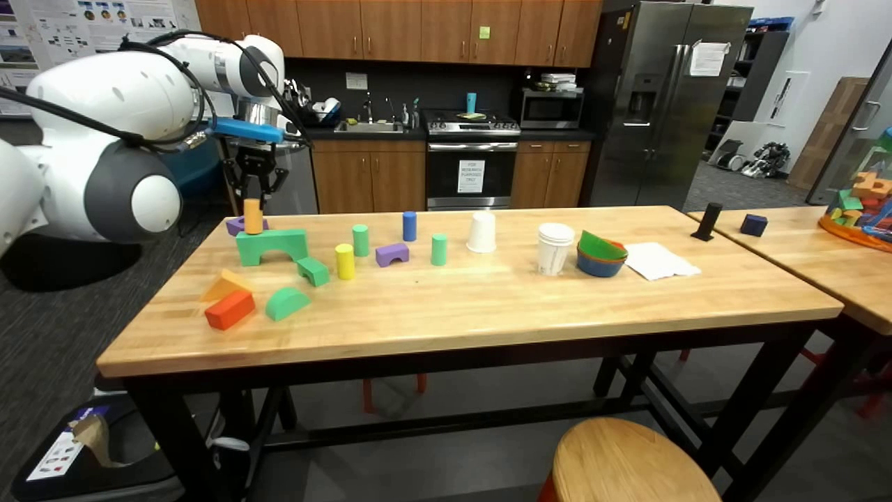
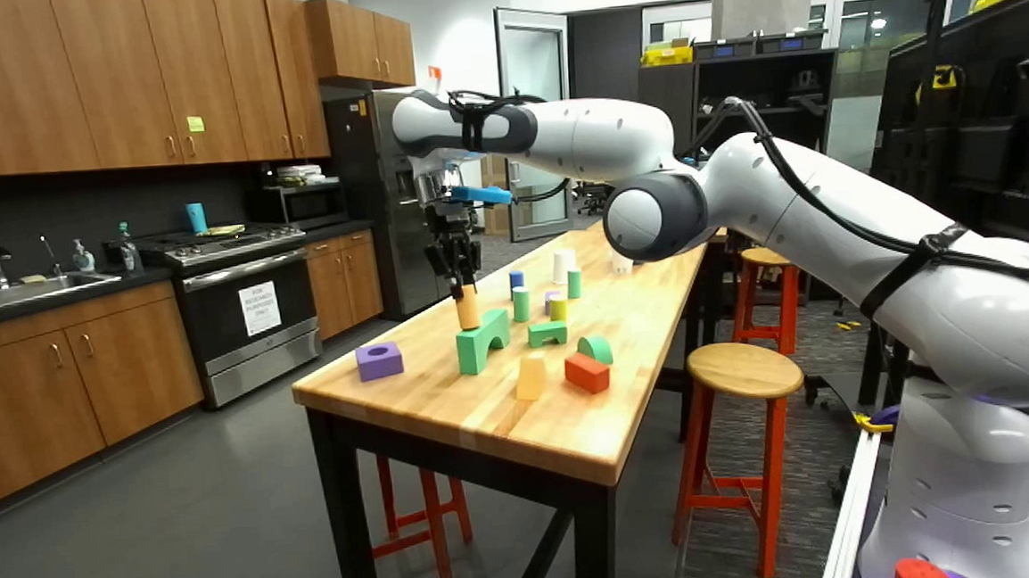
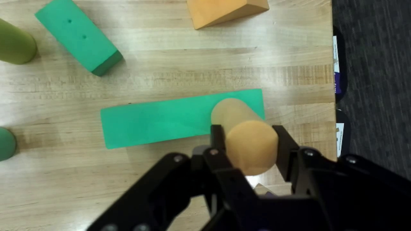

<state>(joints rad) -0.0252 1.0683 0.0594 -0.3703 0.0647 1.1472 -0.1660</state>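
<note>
1. I am above a wooden table [image 1: 446, 307], near one edge.
2. Below me sits a green arch [image 3: 160, 122], its length pointing toward that edge.
3. An orange cylinder [image 3: 249, 141] stands on, or hangs just above, the arch's end nearer that edge; I can't tell which.
4. My fingers [image 3: 285, 149] pinch the cylinder from both sides; it leans a little.

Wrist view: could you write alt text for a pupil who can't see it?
A black gripper pinches an orange cylinder over one end of a long green block on a wooden tabletop. A smaller green block and an orange wedge lie near the top; parts of a yellow cylinder and a green cylinder show at the left edge.
</note>
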